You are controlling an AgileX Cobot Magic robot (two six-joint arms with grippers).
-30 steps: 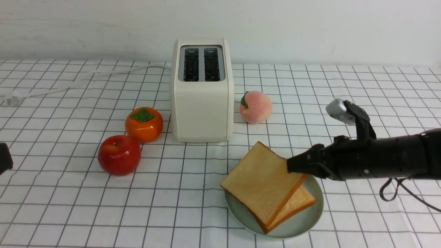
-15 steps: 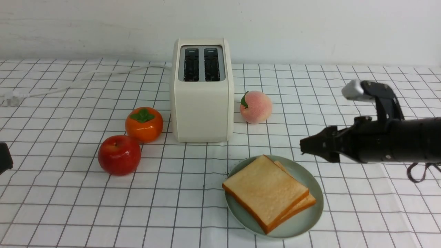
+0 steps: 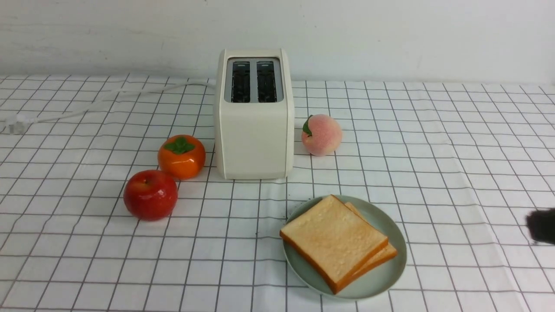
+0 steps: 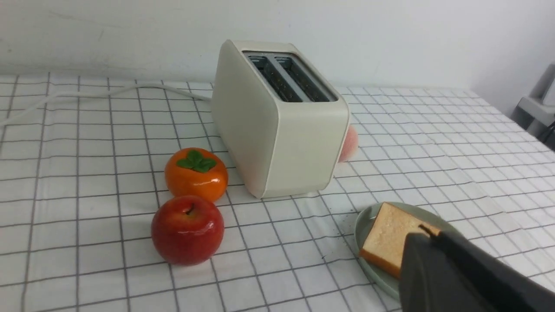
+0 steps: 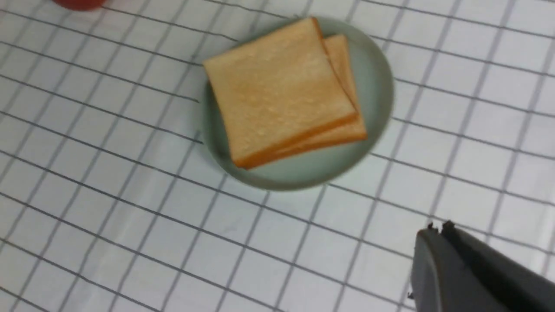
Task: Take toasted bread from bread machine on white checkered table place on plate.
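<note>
Two slices of toasted bread lie stacked flat on the mint-green plate, in front of and to the right of the bread machine, whose two slots are empty. The lower slice peeks out on the right. My right gripper is shut and empty, away from the plate; only a dark blur of it shows at the front view's right edge. My left gripper is shut and empty, off to the left, away from the plate.
A red apple and an orange persimmon sit left of the toaster, and a peach sits right of it. The white cord runs to a plug at the far left on the checkered table.
My right gripper let go of the top slice, which dropped flat onto the lower one. The arm then pulled back to the right, almost out of view. The left arm's dark tip left the frame.
</note>
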